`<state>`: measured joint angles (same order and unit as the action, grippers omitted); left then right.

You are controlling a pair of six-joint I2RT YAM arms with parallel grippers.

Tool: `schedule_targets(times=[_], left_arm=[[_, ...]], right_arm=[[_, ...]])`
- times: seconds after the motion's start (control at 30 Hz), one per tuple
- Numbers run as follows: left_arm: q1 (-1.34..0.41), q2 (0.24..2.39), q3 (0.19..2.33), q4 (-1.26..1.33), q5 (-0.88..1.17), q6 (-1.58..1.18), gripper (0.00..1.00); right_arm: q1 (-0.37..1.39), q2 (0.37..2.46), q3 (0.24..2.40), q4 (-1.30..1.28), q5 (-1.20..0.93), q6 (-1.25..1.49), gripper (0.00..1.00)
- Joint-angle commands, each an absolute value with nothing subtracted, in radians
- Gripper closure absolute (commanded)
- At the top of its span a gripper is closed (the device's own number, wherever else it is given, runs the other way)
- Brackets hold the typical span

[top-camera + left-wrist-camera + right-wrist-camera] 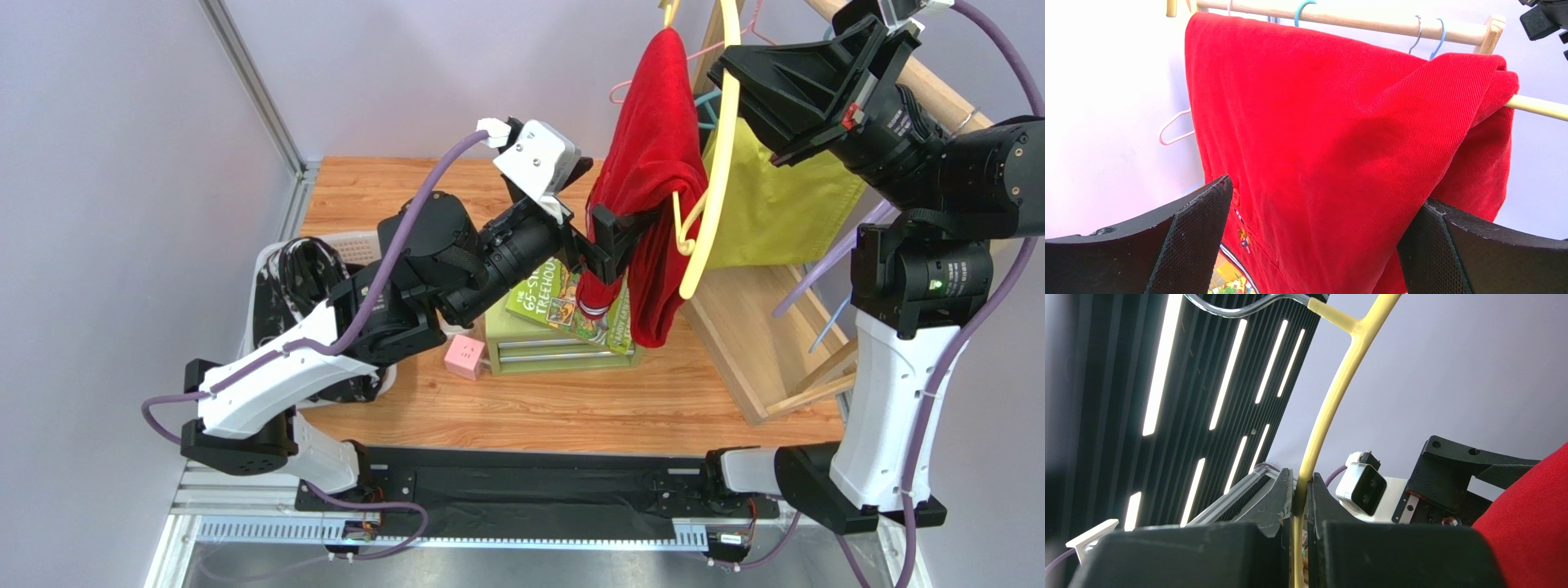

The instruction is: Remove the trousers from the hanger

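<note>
The red trousers (pixel 644 184) hang folded over the bar of a pale yellow hanger (pixel 724 135). My right gripper (pixel 742 67) is shut on the hanger's upper arm and holds it up in the air. In the right wrist view the jaws (pixel 1301 490) pinch the yellow hanger (pixel 1333 398), with the red cloth (pixel 1530 527) at the lower right. My left gripper (pixel 604 239) is open against the side of the red trousers. In the left wrist view the red cloth (pixel 1339 141) fills the space between its wide-apart fingers (pixel 1192 239). Yellow-green trousers (pixel 785 202) hang behind.
A wooden clothes rack (pixel 761 331) stands at the right, its rod (pixel 1364 23) carrying spare hangers. A white basket (pixel 267 276) at the left holds black speckled cloth (pixel 301 276). A green box with books (pixel 558 331) and a pink cube (pixel 464 355) sit below the trousers.
</note>
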<state>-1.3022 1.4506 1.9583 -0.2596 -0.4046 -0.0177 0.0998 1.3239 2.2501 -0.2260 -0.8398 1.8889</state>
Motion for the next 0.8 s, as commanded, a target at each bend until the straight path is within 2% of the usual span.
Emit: schedule_targets(times=[0.0, 0.37, 0.5, 0.57, 0.67, 0.7, 0.77], left_arm=[[-1.305, 1.476, 2.028, -0.264, -0.434, -0.008, 0.01], [-1.305, 1.615, 2.224, -0.33, -0.55, 0.092, 0.02], [-1.305, 1.647, 2.255, -0.296, -0.58, 0.129, 0.06], [-1.305, 1.661, 2.281, -0.285, -0.597, 0.149, 0.11], [-1.305, 1.684, 2.321, -0.278, -0.591, 0.175, 0.39], [-1.305, 1.687, 2.33, -0.275, -0.585, 0.178, 0.52], [-1.305, 1.686, 2.339, -0.276, -0.575, 0.184, 0.71]], right_arm=[[0.103, 1.282, 2.273, -0.051, -0.785, 1.896, 1.0], [0.103, 1.259, 2.258, -0.074, -0.781, 1.891, 1.0], [0.103, 1.252, 2.25, -0.078, -0.788, 1.894, 1.0], [0.103, 1.244, 2.243, -0.078, -0.793, 1.896, 1.0], [0.103, 1.235, 2.226, -0.083, -0.802, 1.894, 1.0], [0.104, 1.233, 2.224, -0.084, -0.804, 1.891, 1.0], [0.103, 1.23, 2.217, -0.087, -0.813, 1.893, 1.0]])
